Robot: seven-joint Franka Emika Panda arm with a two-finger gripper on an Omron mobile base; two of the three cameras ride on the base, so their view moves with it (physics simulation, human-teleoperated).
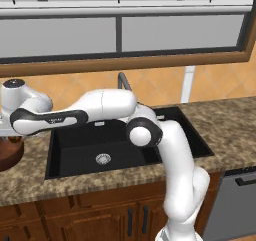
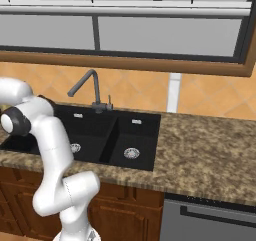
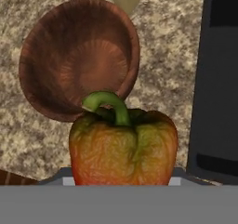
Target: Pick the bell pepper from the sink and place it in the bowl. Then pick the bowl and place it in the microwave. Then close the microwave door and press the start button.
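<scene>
Claw [image 3: 123, 183]: clamped on the bell pepper [image 3: 123, 148], stem up.
Bowl [image 3: 79, 58]: on the counter [image 3: 172, 56], past the pepper.

Flat, even light across the whole room, no single source to pick out. Bright overall; nothing dim except the black sink [image 1: 120, 145], whose basins swallow detail and show almost no shading. No cast shadows under the white arm [image 1: 100, 110] on the counter [image 2: 210, 155]; only soft grey shading along the arm's underside. No glare on the window [image 2: 150, 35] panes, which read as plain grey. Edges look jagged and coarse in both base views. Hand view: the pepper [image 3: 123, 146] is close and soft, its skin smeared. The bowl [image 3: 79, 58] shows gentle inner shading toward its rim. No bending at picture edges.
</scene>
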